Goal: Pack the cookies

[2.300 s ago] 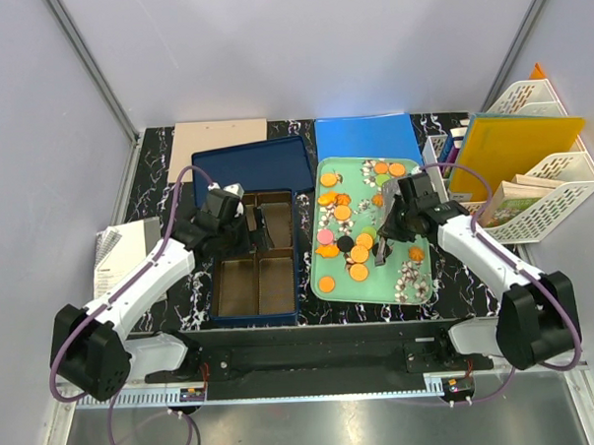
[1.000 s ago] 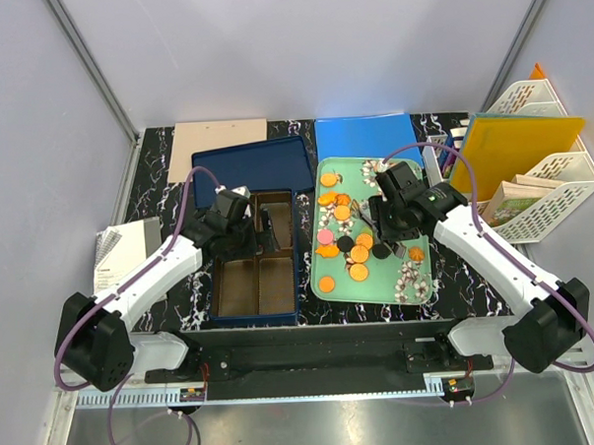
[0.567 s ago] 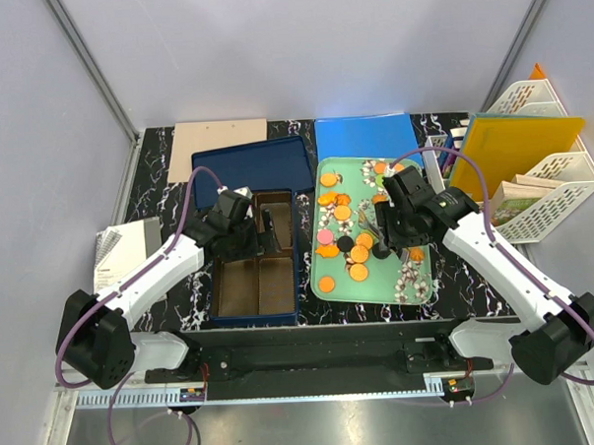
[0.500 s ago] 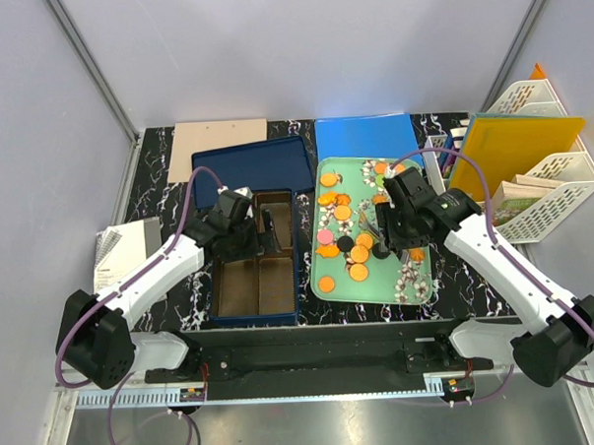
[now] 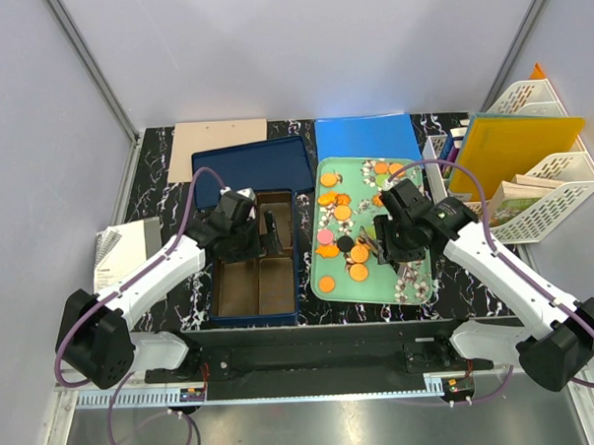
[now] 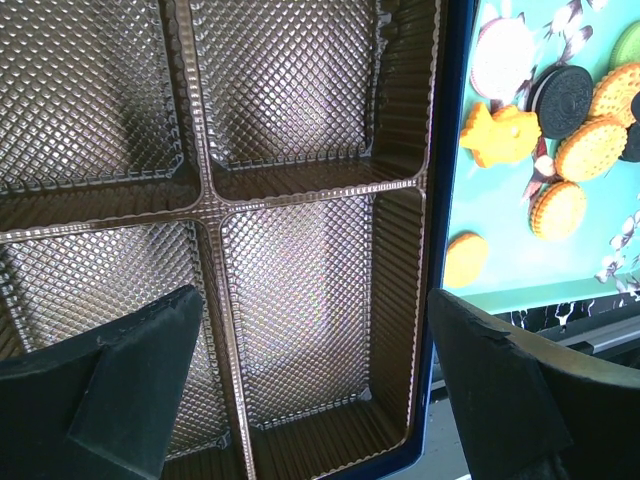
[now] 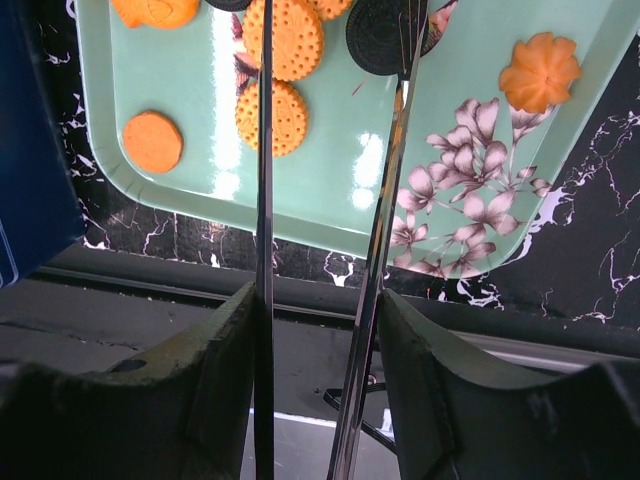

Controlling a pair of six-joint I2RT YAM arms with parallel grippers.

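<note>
- While the blue tin point(image 5: 214, 307) and its brown divided insert point(image 6: 300, 130) lie unmoved, left of the mint-green tray point(image 5: 379, 292), the compartments in view hold nothing; packing has not begun
- Over the last two seconds the right arm point(image 5: 496, 263) has risen over the tray's right side and moved toward its near edge
- left gripper point(image 5: 268, 229): stays over the insert, jaws wide apart, empty
- right gripper point(image 7: 315, 295): clamped on metal tongs point(image 7: 262, 180), blades reaching out over the tray
- cookies point(image 5: 349, 242): all on the tray, under and beside the blades, several orange ones and a black one showing between them; the tips run out of the wrist view, so a pinch cannot be told
</note>
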